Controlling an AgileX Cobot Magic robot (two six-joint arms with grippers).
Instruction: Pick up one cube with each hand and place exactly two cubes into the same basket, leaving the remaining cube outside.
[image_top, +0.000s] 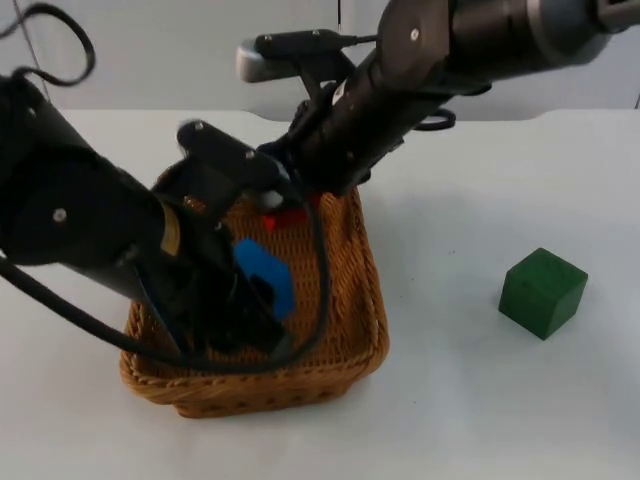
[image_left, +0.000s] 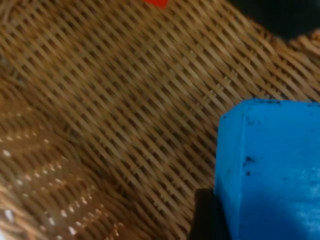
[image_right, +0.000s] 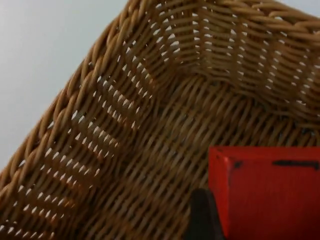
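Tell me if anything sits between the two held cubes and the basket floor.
Nothing visible. The left gripper holds the blue cube and the right gripper the red cube over bare weave inside the basket.

Your left gripper (image_top: 262, 300) and right gripper (image_top: 283, 205) both reach down, arms crossing toward the middle, each clamped on a load.

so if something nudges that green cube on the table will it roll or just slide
Probably slide: the green cube sits flat on the white table, with square edges. It looks rigid, so likely easy to pinch. Both grippers are over the wicker basket, away from it.
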